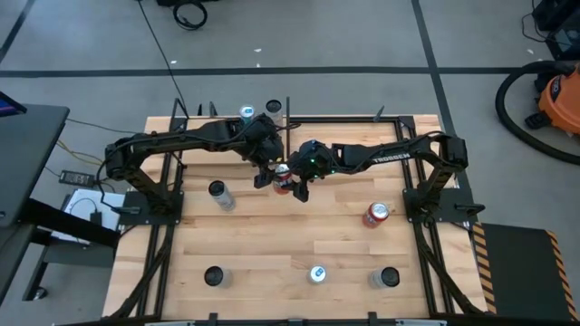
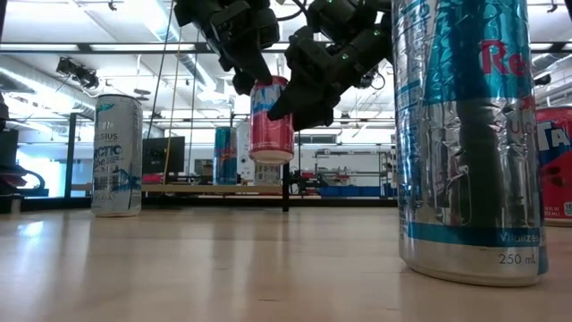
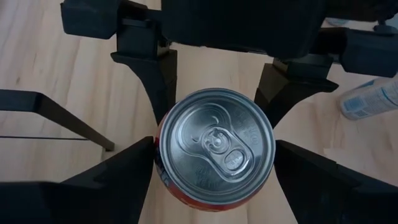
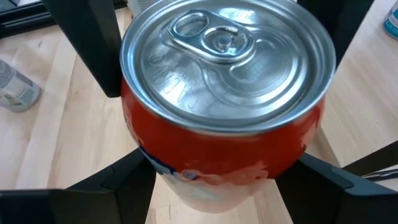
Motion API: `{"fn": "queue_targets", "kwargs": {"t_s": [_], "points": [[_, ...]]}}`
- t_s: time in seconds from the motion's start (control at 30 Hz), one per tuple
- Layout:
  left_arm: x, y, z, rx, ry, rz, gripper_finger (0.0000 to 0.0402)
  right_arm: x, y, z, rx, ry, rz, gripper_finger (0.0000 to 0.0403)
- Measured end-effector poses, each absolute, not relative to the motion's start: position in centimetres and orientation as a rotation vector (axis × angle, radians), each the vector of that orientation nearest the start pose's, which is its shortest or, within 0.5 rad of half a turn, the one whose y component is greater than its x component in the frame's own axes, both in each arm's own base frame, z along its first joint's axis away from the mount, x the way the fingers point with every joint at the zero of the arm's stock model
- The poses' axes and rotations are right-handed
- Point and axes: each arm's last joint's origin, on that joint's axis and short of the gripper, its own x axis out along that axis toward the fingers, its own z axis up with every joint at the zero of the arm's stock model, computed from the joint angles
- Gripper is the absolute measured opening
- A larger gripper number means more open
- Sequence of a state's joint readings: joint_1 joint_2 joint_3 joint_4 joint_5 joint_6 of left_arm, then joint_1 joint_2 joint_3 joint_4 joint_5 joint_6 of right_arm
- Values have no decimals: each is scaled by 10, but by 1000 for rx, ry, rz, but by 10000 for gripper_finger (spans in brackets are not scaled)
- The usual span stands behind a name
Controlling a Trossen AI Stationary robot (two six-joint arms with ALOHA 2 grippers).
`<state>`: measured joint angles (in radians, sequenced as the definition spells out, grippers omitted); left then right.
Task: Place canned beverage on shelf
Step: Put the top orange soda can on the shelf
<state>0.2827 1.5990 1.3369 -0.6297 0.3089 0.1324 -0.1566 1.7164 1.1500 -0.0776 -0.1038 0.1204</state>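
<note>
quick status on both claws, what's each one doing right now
left claw: closed on the red can, held up off the table.
right claw: closed on the same red can from the other side.

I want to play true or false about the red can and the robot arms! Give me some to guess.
1. The red can is up in the air. True.
2. Only one pincer grips it. False: the left pincer and the right pincer both grip it.
3. The can hangs upside down. False: its pull tab faces up.
4. Another red can stands on the table. True.
5. The held can is already on the shelf. False: it hangs over the table.
</note>
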Motion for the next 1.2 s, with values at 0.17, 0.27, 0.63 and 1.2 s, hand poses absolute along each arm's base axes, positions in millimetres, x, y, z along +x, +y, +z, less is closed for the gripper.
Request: {"fn": "queue_targets", "kwargs": {"t_s": [0.17, 0.27, 0.63, 1.2], "points": [[328, 85, 288, -176, 853, -77, 316, 370, -55, 226, 207, 637, -67, 290], [329, 84, 287, -225, 861, -63, 316, 370, -55, 226, 206, 639, -62, 290], [332, 87, 288, -201, 831, -1, 316, 369, -56, 225, 195, 647, -79, 290], [334, 94, 290, -143, 782, -25, 316, 369, -62, 228, 183, 632, -108, 290]]}}
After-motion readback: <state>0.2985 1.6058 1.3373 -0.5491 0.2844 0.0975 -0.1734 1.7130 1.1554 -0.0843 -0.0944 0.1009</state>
